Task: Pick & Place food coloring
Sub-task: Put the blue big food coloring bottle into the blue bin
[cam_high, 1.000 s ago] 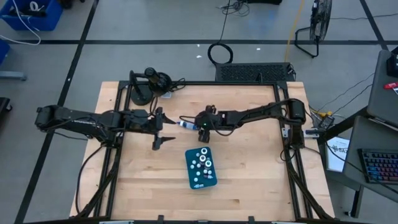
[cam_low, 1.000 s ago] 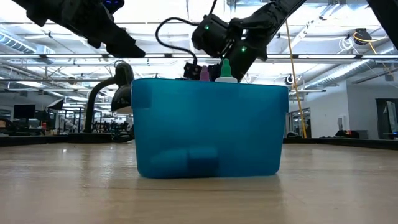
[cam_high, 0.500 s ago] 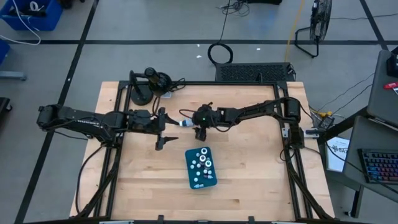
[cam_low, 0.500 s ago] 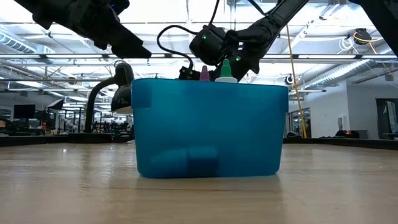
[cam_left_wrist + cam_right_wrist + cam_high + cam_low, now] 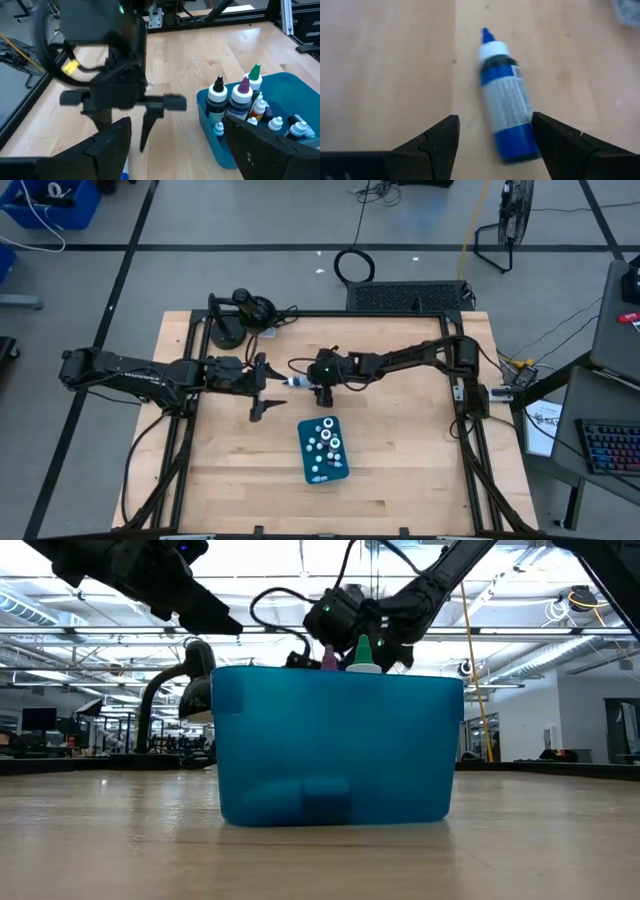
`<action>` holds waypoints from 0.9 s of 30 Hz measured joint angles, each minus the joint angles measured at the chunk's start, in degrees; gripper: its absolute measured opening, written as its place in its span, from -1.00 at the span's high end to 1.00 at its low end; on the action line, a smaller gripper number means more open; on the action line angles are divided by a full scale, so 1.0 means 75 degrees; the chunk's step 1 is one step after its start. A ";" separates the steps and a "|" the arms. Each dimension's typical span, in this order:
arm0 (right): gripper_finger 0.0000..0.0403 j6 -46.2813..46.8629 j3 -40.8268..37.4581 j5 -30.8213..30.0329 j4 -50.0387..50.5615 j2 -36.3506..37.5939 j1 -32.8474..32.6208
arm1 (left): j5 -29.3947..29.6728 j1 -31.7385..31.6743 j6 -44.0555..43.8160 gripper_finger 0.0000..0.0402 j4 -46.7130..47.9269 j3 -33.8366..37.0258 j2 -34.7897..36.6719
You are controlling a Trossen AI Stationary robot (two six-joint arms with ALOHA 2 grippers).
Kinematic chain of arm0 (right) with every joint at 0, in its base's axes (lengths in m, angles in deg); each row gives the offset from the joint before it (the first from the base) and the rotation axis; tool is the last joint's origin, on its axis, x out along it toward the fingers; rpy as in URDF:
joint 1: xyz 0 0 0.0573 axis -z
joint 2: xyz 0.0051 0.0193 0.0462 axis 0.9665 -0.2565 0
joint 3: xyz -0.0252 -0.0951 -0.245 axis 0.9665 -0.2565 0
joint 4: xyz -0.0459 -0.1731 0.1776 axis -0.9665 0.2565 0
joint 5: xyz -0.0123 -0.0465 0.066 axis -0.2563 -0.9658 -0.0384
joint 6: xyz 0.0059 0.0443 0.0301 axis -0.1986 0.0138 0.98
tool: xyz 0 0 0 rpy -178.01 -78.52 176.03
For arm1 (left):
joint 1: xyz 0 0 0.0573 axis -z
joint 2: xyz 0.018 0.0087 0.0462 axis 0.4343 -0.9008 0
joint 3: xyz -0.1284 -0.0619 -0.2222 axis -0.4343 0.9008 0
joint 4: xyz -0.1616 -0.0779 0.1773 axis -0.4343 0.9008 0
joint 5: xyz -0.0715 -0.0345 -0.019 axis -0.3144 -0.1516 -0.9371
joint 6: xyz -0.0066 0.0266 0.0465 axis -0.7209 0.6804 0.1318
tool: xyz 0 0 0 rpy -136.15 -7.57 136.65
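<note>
Now the right end effector (image 5: 492,142), fingers spread apart, hangs over a blue food coloring bottle (image 5: 504,107) lying flat on the desk (image 5: 400,450) beside the teal bin (image 5: 322,450); next, I'd say, drop and pinch it.

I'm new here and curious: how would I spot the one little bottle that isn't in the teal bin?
Find the teal bin mid-table; beyond it the right hand hangs open. The blue bottle lies flat on bare wood below that hand, alone, while the others stand capped in the bin.
</note>
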 joint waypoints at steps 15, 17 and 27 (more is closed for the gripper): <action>-0.13 -0.0133 -0.0006 0.0165 -0.0441 -0.0543 0.0081 | 0.0000 0.0003 0.0006 -0.62 -0.0031 0.0001 0.0006; -0.08 -0.0028 -0.0006 0.0172 -0.0437 -0.0547 0.0078 | 0.0000 0.0003 0.0006 -0.61 -0.0026 0.0001 0.0006; 0.23 0.0046 -0.0006 0.0171 -0.0498 -0.0547 0.0070 | 0.0000 0.0003 0.0003 -0.52 -0.0039 0.0001 0.0006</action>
